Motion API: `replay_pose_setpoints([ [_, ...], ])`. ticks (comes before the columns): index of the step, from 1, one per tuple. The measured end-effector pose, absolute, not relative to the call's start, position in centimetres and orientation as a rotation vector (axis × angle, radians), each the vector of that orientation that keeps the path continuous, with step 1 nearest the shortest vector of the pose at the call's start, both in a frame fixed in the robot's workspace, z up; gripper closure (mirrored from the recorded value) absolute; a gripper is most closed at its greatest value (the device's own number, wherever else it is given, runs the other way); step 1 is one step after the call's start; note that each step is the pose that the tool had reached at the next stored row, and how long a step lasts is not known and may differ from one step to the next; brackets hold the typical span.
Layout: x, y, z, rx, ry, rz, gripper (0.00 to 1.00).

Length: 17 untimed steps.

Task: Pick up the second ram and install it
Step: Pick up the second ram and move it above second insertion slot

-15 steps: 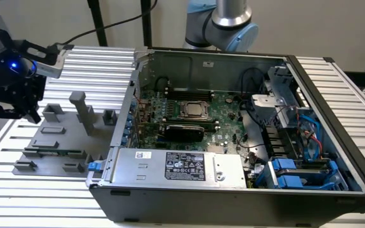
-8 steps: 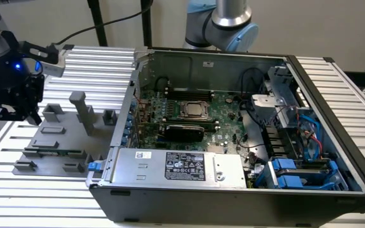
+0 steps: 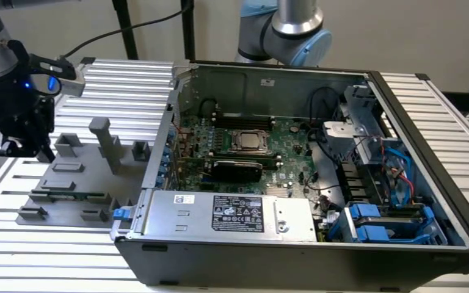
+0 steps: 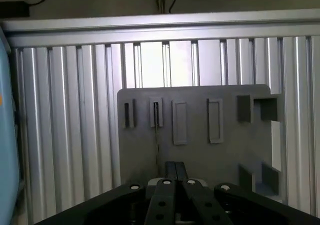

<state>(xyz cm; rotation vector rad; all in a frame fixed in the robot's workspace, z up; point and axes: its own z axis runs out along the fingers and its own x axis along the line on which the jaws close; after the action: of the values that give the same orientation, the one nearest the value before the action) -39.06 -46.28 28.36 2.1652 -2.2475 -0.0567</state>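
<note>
Foreground, ext. view's left: the second ram [image 3: 68,196] lies low along the front of the grey fixture plate [image 3: 88,183], well apart from the open PC case [image 3: 300,262] on the ext. view's right. Above and just behind it hangs the gripper [image 4: 175,166], fingers pressed together w/ nothing between them. In the wrist view a thin dark line runs over the plate straight out from the tips, prob. the stick seen edge-on. Farther back sits the motherboard [image 3: 287,137] w/ its CPU socket [image 3: 251,141]. Risk, as judged: fingers this tight would butt the stick's top edge instead of straddling it. The board is so thin that a slight offset could catch a fixture block [image 3: 104,143] or tip the stick in its seat.
</note>
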Motion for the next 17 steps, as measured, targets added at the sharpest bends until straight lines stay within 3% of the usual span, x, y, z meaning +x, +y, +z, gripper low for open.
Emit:
replay_pose_setpoints([
  [17, -38.3, -46.9, 26.1, 2.22, -2.203, -0.042, 0.89],
])
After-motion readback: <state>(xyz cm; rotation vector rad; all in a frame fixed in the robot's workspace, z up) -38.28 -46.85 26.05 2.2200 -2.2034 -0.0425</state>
